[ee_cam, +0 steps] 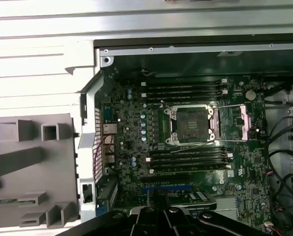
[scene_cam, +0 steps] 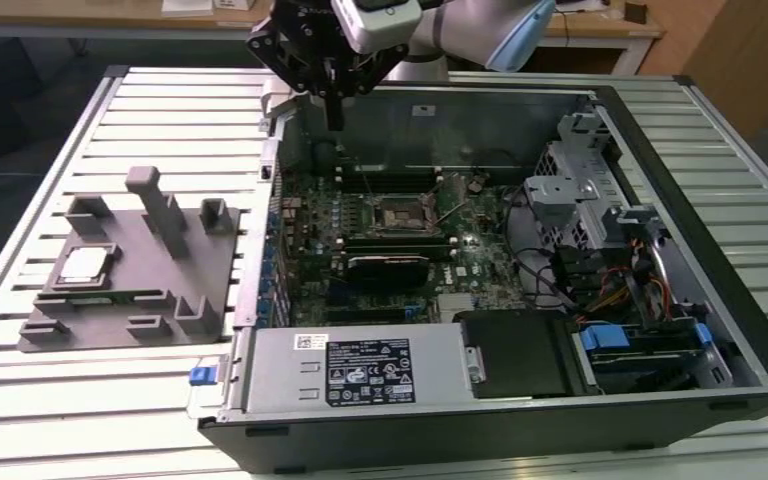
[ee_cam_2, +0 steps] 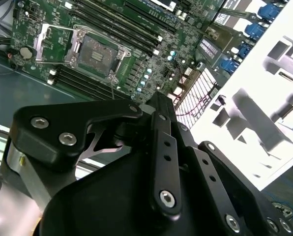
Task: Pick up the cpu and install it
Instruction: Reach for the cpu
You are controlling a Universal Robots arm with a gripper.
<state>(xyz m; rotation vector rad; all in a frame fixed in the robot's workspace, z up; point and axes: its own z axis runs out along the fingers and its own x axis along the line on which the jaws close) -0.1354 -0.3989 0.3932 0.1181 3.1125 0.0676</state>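
The cpu [scene_cam: 84, 265], a small pale silver square, lies in a recess of the grey fixture [scene_cam: 131, 270] at the exterior view's left, outside the computer case. My gripper [scene_cam: 335, 108] hangs high over the case's back corner, fingers pressed together and pointing down, with nothing between them. It is far from the cpu. The motherboard socket [scene_cam: 395, 213] sits in the middle of the board with its metal cover plate swung open, seen in both wrist views [ee_cam_2: 95, 49] [ee_cam: 191, 124]. My gripper's black linkage [ee_cam_2: 156, 101] [ee_cam: 156, 212] is above the board's edge.
The open computer case [scene_cam: 704, 130] lies on a slatted metal table [scene_cam: 37, 390]. Inside are memory slots [ee_cam: 186, 88], a black card [scene_cam: 387, 270], cables and a drive cage [scene_cam: 584, 200]. A power supply [scene_cam: 357, 370] fills the front. The fixture's upright posts [scene_cam: 157, 205] stand near the cpu.
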